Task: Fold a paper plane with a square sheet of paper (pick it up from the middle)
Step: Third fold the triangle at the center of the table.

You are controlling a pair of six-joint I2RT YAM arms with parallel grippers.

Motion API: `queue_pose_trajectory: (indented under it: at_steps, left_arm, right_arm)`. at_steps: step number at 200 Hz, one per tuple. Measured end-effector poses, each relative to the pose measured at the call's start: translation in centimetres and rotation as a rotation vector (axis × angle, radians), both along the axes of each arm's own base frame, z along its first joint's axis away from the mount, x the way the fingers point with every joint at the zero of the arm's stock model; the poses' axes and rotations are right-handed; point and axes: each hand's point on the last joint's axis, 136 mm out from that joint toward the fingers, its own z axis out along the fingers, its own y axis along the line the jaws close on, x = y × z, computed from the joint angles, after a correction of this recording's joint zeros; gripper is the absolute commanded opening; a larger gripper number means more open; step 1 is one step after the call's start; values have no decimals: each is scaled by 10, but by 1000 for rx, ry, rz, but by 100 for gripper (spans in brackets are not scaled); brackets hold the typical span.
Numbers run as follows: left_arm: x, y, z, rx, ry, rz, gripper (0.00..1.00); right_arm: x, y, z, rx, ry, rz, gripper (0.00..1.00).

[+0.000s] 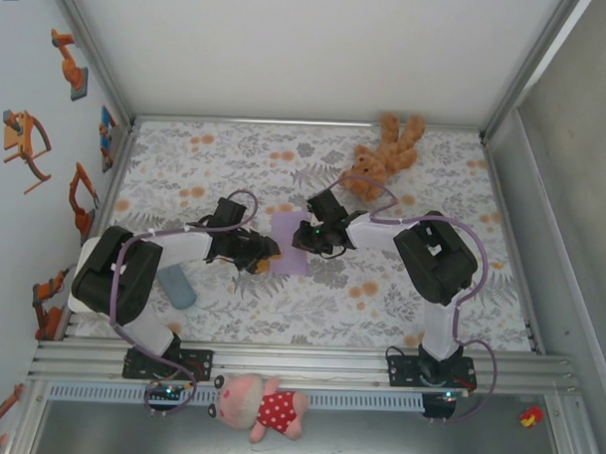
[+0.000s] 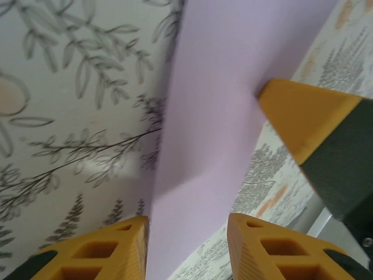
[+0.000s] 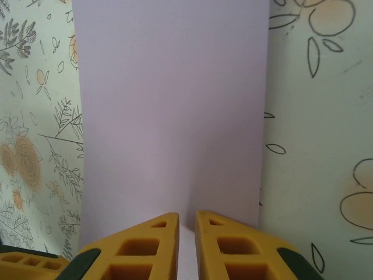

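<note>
The square sheet of paper (image 1: pixel 287 231) lies at the middle of the table (image 1: pixel 226 155). It looks light, limp and easily creased, so it wants a gentle pinch at mid-edge. The left gripper (image 2: pixel 187 221) straddles it, jaws apart. The right gripper (image 3: pixel 186 214) is nearly closed, grasp unclear.

Bright, even overhead light covers the tabletop (image 1: pixel 380 299), with soft, faint shadows. In the left wrist view the square sheet of paper (image 2: pixel 221 116) casts a blurred grey shadow.
</note>
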Motion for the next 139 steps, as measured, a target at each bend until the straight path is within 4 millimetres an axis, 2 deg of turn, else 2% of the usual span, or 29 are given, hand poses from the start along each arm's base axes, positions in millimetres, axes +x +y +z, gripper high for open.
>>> queue_pose_trajectory:
  at_steps: [26, 43, 58, 106, 139]
  left_arm:
    - [13, -3, 4, -51, -17, 17, 35]
    - [19, -4, -3, -75, 2, 33, 33]
    - [21, -4, -10, -86, 28, 42, 31]
    - [32, -3, -5, -110, 19, 57, 26]
    - [33, -1, -8, -109, 31, 65, 23]
  right_arm:
    - [0, 0, 0, 3, -3, 0, 15]
    - [0, 0, 0, 3, -3, 0, 15]
    - [0, 0, 0, 3, -3, 0, 15]
    - [0, -1, 0, 5, -6, -2, 15]
    - [0, -1, 0, 6, -4, -5, 15]
